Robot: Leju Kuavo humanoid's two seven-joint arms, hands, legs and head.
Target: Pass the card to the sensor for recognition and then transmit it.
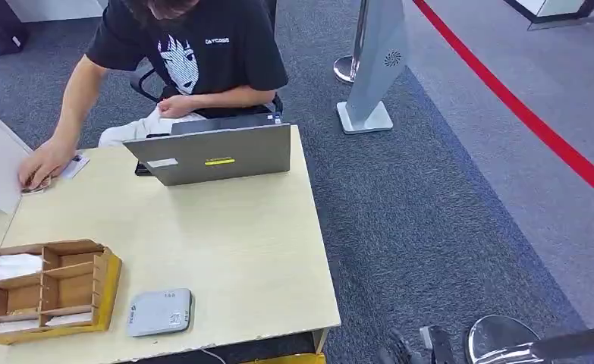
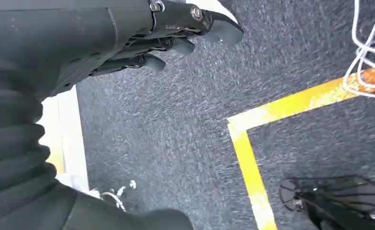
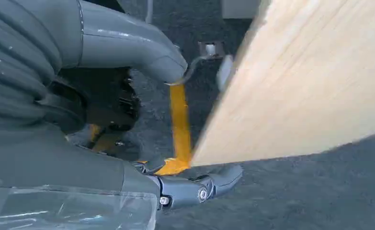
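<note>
So the job hadn't really kicked off at this point, as far as I could judge. In the head view the worktop [image 1: 225,250] had a grey sensor [image 1: 159,312] sitting at the lower left of the frame, just beside a wooden organiser [image 1: 51,288] with white cards in its compartments. A person [image 1: 180,61] sat at the top of the frame behind a laptop [image 1: 214,154], one hand pressing a card [image 1: 73,166] down at the far left edge of the worktop. Honestly couldn't tell if that's the card for the task or if it's one from the organiser.

Both arms hung low. The left robot hand [image 2: 176,36] showed in its wrist view with fingers loosely curled and apart over grey carpet, nothing in it. The right robot hand [image 3: 195,187] looked empty too, fingers stretched out below the pale worktop edge, though how far they were spread I couldn't tell.

My guess for the next move: lift an arm above the worktop and get hold of a card, then bring it over the sensor.

The wrist views gave what the head view barely showed, namely the hands plus yellow floor tape [image 2: 252,167]. The head view alone had the sensor and cards.
</note>
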